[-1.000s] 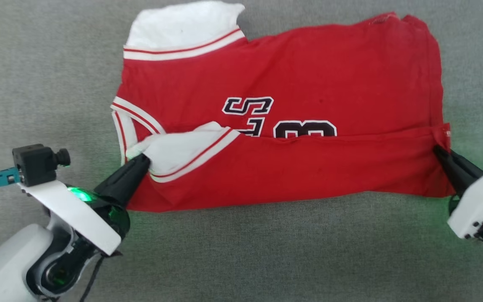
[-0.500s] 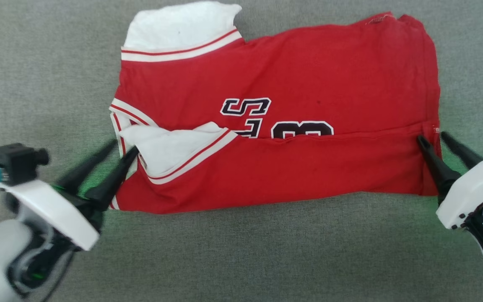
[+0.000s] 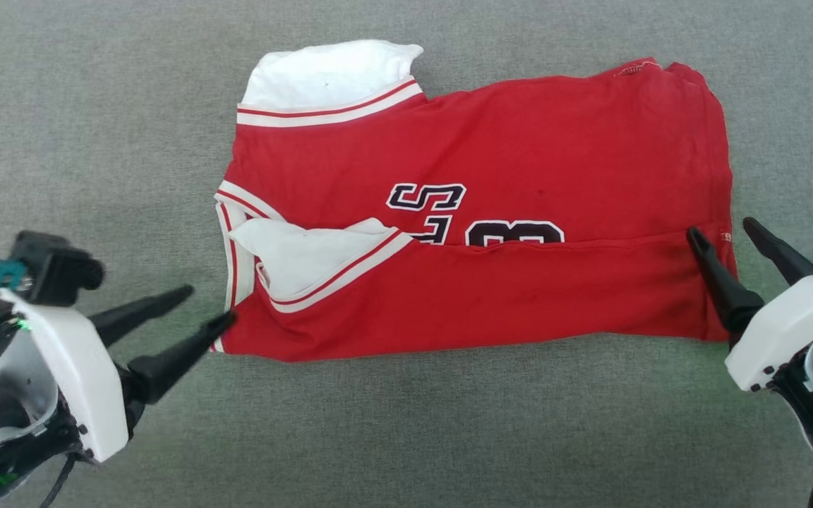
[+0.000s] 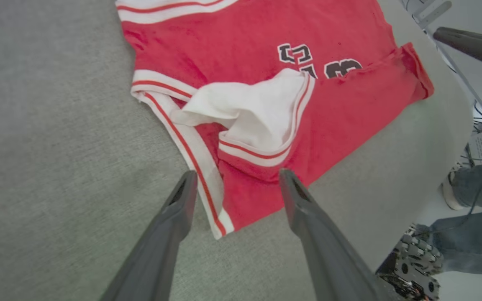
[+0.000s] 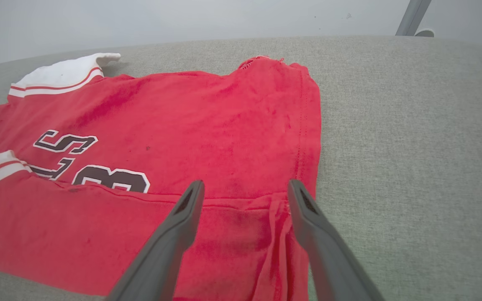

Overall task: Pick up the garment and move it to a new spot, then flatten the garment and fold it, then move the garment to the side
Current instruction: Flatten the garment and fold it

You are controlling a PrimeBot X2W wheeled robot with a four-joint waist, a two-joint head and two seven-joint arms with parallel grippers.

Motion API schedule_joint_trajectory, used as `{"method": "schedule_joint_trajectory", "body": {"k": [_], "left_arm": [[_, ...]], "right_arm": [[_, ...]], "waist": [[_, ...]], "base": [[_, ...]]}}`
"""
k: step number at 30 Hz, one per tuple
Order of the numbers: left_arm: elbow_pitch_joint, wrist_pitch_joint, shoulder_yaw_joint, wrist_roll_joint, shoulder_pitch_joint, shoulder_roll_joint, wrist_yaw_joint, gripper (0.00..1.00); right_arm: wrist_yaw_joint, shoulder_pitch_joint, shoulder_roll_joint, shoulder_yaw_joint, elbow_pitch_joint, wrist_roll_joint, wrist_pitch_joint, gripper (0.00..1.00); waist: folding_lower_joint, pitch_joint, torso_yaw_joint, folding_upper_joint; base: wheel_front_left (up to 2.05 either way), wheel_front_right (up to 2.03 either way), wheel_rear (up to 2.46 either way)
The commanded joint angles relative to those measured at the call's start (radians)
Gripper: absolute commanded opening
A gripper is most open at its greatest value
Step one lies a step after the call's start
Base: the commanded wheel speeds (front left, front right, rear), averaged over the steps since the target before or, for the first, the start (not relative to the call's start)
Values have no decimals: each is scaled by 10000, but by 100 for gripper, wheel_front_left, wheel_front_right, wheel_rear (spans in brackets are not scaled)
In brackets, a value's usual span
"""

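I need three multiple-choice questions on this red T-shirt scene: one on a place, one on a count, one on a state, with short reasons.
1. Where lies the folded-over white sleeve of the red T-shirt?
A) on the red body, near the left gripper
B) beside the shirt, on grey cloth
C) hanging off the table edge

2. How many white sleeves show in the head view?
A) one
B) two
C) three

3. The left gripper and right gripper are:
A) both open
B) both shut
C) one shut

Key: 1 A, it rests on red cloth; 2 B, one flat sleeve, one folded over; 3 A, fingers spread, pinching nothing.
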Motion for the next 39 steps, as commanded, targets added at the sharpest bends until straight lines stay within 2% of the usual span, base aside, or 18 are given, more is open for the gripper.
{"method": "schedule_joint_trajectory", "body": {"k": [1,8,13,18,19,20,21,22,23,26,32,38,39], "left_arm": [[-2,370,-82,75,-212,74,56,100],[844,2000,-294,-1011,-633,-295,-82,100],[1747,2737,-373,-1774,-762,-572,-262,100],[2081,3361,-604,-2267,-608,-659,-327,100],[2134,3452,-640,-2342,-567,-700,-323,96],[2168,3520,-691,-2324,-543,-728,-332,67],[2217,3550,-729,-2330,-525,-759,-339,42],[2232,3575,-779,-2270,-521,-804,-333,24],[2197,3553,-798,-2263,-506,-874,-336,0],[2043,3280,-680,-2301,-476,-977,-333,0],[1708,2831,-674,-2050,-432,-1043,-337,0],[1518,2429,-605,-1932,-580,-1257,-338,0],[1529,2399,-639,-1914,-590,-1299,-338,0]], "right_arm": [[-5,-73,62,44,-28,-43,4,100],[-5,-249,169,252,95,88,-168,100],[-5,-398,303,234,302,141,-340,100],[-5,-457,335,268,439,176,-451,100],[-5,-457,327,285,473,169,-444,100],[-5,-464,313,311,498,176,-434,100],[-5,-473,279,349,525,187,-390,100],[-5,-471,233,394,548,193,-319,100],[-5,-476,167,450,551,196,-238,100],[-5,-426,-148,704,540,250,343,100],[-5,-255,-1131,1205,314,540,2477,100],[-5,-512,-1448,1565,632,885,3925,100],[-5,-560,-1442,1599,685,928,3969,47]], "waist": [[0,48,-64,-1],[0,366,-461,-1],[0,538,-736,-1],[0,616,-889,-1],[0,627,-912,-1],[0,641,-934,-1],[0,653,-953,-1],[0,662,-963,-1],[0,671,-972,-1],[0,699,-983,-1],[0,750,-838,-1],[0,934,-640,-1],[0,940,-602,-1]], "base": [[0,0,0],[0,0,0],[0,0,0],[0,0,0],[0,0,0],[0,0,0],[0,0,0],[0,0,0],[0,0,0],[0,0,0],[0,0,0],[0,0,0],[0,0,0]]}}
